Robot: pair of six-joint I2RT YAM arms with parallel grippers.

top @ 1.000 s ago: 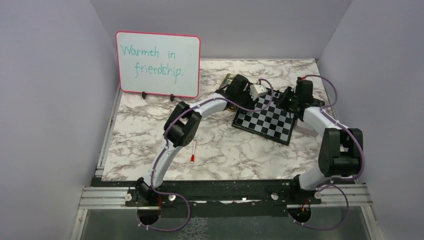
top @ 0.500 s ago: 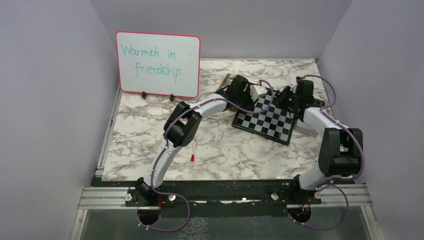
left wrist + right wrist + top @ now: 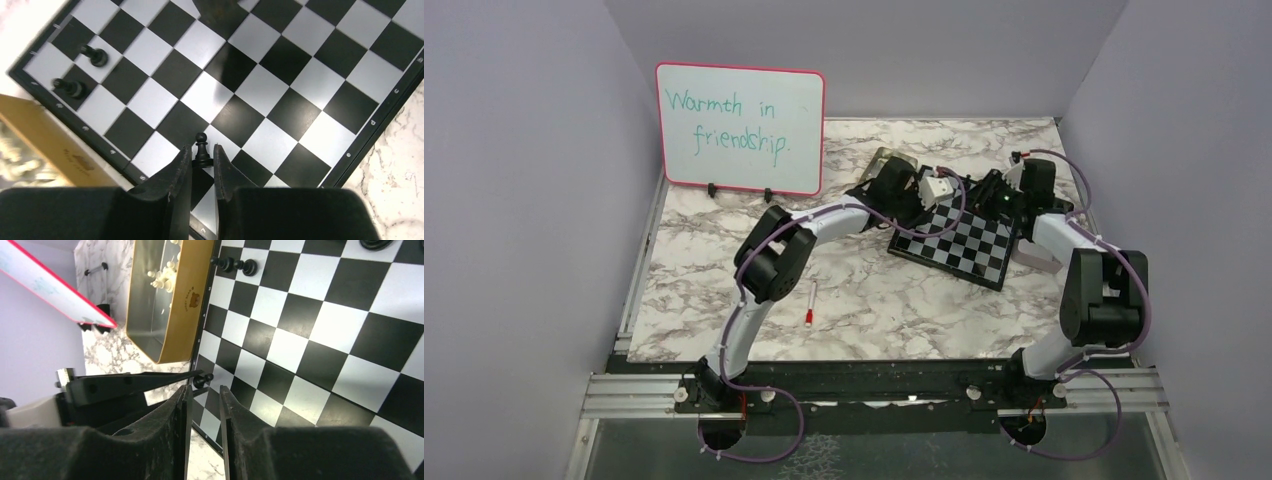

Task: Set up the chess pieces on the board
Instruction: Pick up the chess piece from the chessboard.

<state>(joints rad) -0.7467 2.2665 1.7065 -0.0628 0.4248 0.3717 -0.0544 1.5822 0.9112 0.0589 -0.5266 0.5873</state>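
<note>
The left end effector was pressed together on one black pawn. It pinched the pawn upright between its two fingertips, over a square in the outermost row of the board. Whether the pawn's base touched the board we could not tell. The right end effector stood slightly spread with nothing between its fingers, over the board, well to the right of that pawn.

In the left wrist view we counted three black pieces: the pinched pawn and two black chessmen standing side by side near one corner. The right wrist view showed those two as well, plus parts of two further dark pieces cut off at the top edge and the top right corner. It also made plain what the left wrist view only blurred: one gold box just beside the board's rim, holding a cluster of cream pieces too small for us to count.

In the top view we could make out no chessman. Only that view showed one whiteboard with its whole frame, standing on the counter, and one pen with a red end, well apart from the board.
</note>
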